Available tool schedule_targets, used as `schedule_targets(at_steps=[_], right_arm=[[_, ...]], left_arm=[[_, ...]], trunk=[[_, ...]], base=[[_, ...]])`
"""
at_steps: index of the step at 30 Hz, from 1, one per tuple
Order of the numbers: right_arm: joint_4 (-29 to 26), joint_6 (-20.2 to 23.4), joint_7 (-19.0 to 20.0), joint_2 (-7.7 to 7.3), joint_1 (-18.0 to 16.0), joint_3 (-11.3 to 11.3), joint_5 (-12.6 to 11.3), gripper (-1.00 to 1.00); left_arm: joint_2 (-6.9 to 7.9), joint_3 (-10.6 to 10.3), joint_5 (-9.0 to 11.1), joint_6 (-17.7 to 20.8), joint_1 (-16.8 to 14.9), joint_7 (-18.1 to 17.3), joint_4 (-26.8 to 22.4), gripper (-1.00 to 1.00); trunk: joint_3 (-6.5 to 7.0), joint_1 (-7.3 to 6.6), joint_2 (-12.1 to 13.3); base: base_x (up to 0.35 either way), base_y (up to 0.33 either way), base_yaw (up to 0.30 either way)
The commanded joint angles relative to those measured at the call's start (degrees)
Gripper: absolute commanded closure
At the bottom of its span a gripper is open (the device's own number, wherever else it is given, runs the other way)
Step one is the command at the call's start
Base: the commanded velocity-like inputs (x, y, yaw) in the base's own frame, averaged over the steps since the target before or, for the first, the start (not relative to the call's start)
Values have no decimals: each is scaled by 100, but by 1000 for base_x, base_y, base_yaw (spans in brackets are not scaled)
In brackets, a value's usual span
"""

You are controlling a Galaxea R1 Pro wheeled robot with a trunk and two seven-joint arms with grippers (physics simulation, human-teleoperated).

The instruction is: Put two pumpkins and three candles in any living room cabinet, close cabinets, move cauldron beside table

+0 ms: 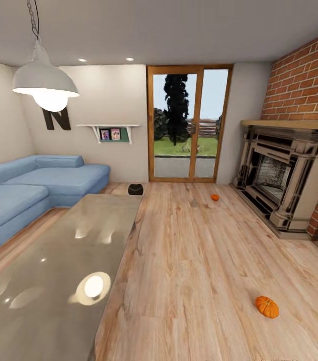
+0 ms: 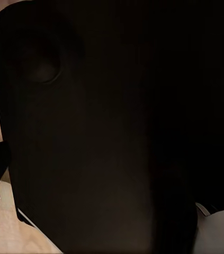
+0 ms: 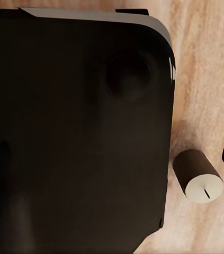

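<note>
Fingers' state I cannot tell on either arm; dark bodywork is blocking both wrist views.

Counting two pumpkins: one [image 1: 267,307] at 4 o'clock, one [image 1: 215,197] at 1. Light, hard, ribbed, so pinching across the flanks. One candle [image 3: 198,176] is standing upright in the right wrist view; another possibly [image 1: 194,203] at 12. One cauldron [image 1: 135,189] is sitting just beyond the table [image 1: 53,281].

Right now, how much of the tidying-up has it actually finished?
Nothing looks put away yet. Both pumpkins, near and far, sit on the floor, and a candle stands beside the robot's dark body. The cauldron is not yet by the table. Nothing shows in hand.
</note>
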Motion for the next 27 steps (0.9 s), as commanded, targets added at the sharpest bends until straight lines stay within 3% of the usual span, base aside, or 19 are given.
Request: schedule_targets(at_steps=[1,10,16,27], right_arm=[[0,-2,3,1,-2,-4,-2,-100],[0,-2,1,-23,0,-4,-5,-100],[0,-2,-1,-26,0,-5,-5,-100],[0,-2,-1,-26,-3,-5,-5,-100]], left_arm=[[0,0,-2,3,4,-2,-13,-100],[-1,1,-2,3,5,-2,-12,-100],[2,1,5,3,4,-2,-12,-100],[3,1,7,3,10,-2,-12,-100]], trunk=[[0,0,-2],[37,0,-2],[39,0,-2],[40,0,-2]], base=[[0,0,-133],[0,0,-184],[-27,0,-31],[-265,0,-1]])
